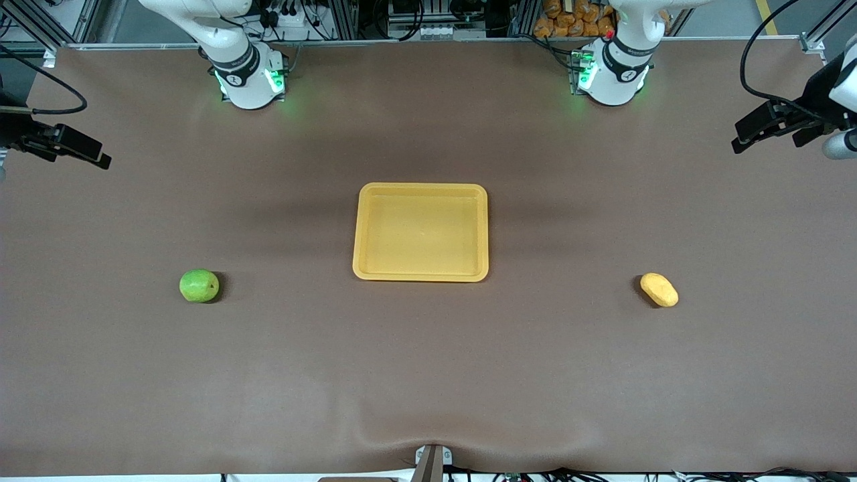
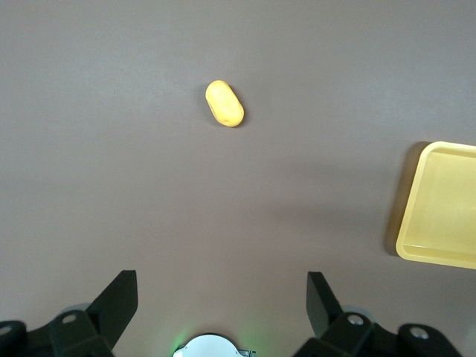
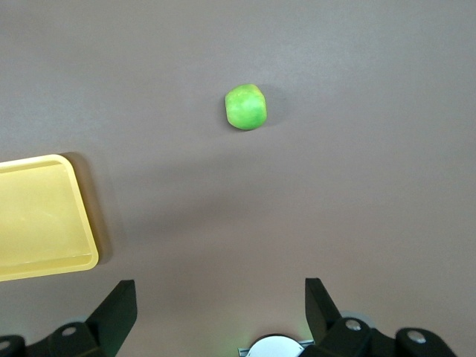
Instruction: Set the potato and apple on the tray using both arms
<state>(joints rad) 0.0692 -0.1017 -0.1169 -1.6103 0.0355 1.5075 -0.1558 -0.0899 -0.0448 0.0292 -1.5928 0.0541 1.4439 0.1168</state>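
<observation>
The yellow-orange tray (image 1: 420, 189) lies empty at the table's middle. The green apple (image 1: 199, 286) rests toward the right arm's end, a little nearer the front camera than the tray. The yellow-tan potato (image 1: 659, 289) lies toward the left arm's end, about as near. My left gripper (image 1: 743, 137) hangs high over its end of the table, open and holding nothing. My right gripper (image 1: 100, 157) hangs the same way over its end, open. The left wrist view shows the potato (image 2: 224, 103), a tray (image 2: 439, 201) corner and the left gripper (image 2: 221, 279). The right wrist view shows the apple (image 3: 246, 107), the tray (image 3: 44, 216) and the right gripper (image 3: 221, 286).
Brown cloth covers the whole table. The two arm bases (image 1: 251, 77) (image 1: 610, 73) glow green along the edge farthest from the front camera. A small bracket (image 1: 432, 462) sits at the table's near edge.
</observation>
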